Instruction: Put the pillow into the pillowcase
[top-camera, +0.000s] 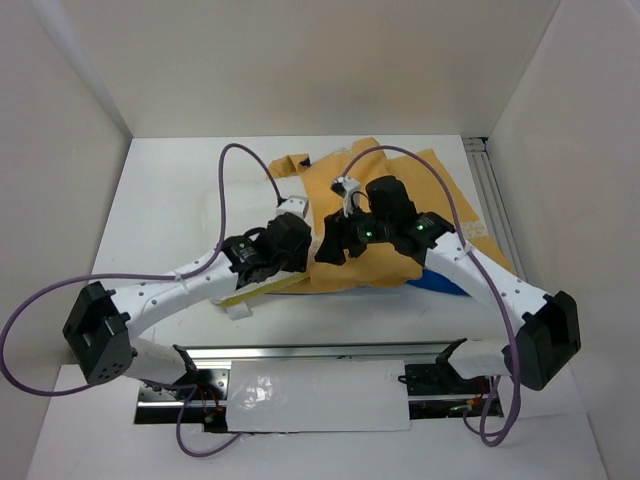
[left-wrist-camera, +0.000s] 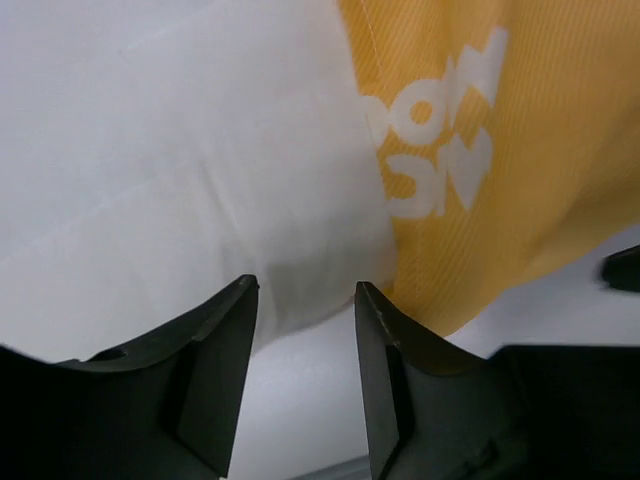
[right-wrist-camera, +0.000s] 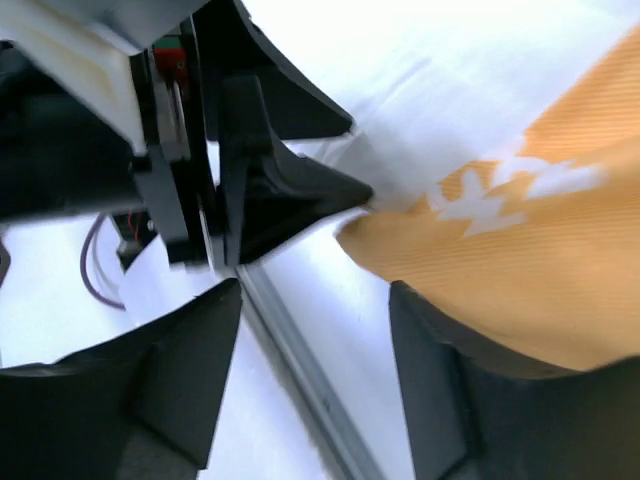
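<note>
two grippers nearly meet. the left gripper (left-wrist-camera: 305, 285) has its jaws apart at a corner of the white pillow (left-wrist-camera: 180, 150), whose side lies under the orange pillowcase (left-wrist-camera: 530, 180). the right gripper (right-wrist-camera: 315, 290) gapes wide too, gripping nothing, pillowcase edge above one finger.

A white counter (top-camera: 170, 200) has a metal rail (top-camera: 495, 200) along its 3 o'clock edge and a white sheet (top-camera: 320, 395) at 6 o'clock.

Robot lab test cell: plain white panel walls (top-camera: 320, 60), white table (top-camera: 170, 200), aluminium mounting rail (top-camera: 320, 352).
</note>
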